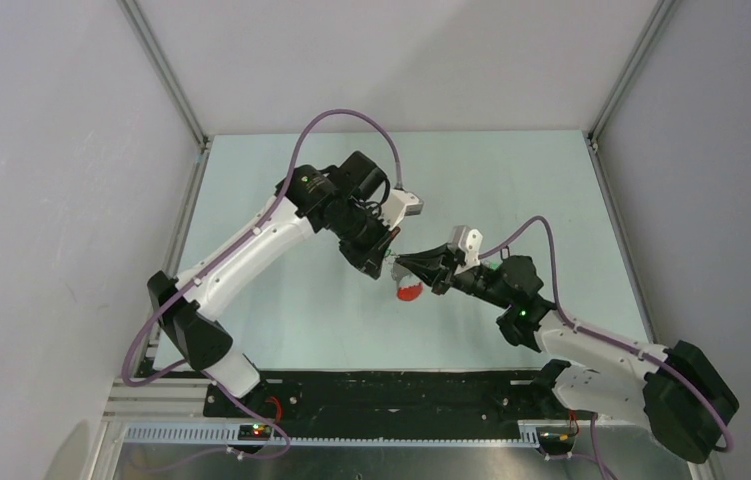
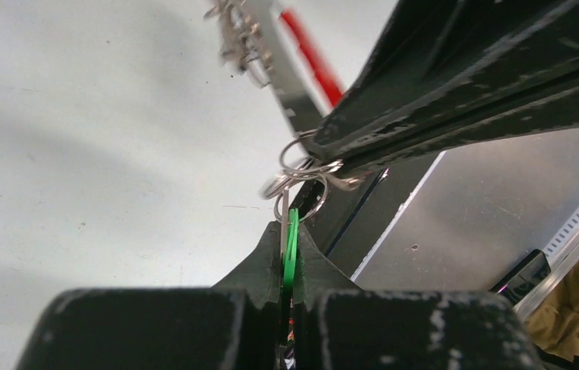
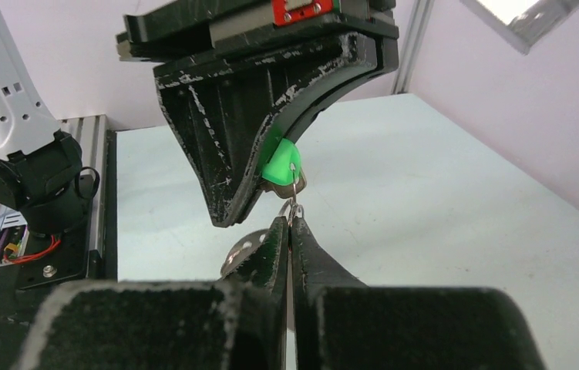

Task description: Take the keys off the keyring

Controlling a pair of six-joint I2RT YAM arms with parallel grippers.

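Both grippers meet above the middle of the table. My left gripper (image 1: pixel 381 260) (image 2: pixel 292 231) is shut on the green head of a key (image 2: pixel 292 240), which also shows in the right wrist view (image 3: pixel 280 163). Small silver rings (image 2: pixel 301 181) link that key to the keyring. My right gripper (image 1: pixel 403 268) (image 3: pixel 291 225) is shut on the keyring at its silver rings (image 3: pixel 294 206). The keyring's red rounded part hangs below the grippers, beside a grey tag (image 2: pixel 286 69). A silver blade (image 3: pixel 240 250) sticks out beside my right fingers. No blue key head shows.
The pale green table (image 1: pixel 511 190) is bounded by white walls with metal corner posts (image 1: pixel 166 75). A black base plate (image 1: pixel 401 392) and a slotted aluminium rail (image 1: pixel 371 435) run along the near edge. The left arm's base (image 3: pixel 35 185) stands at the left.
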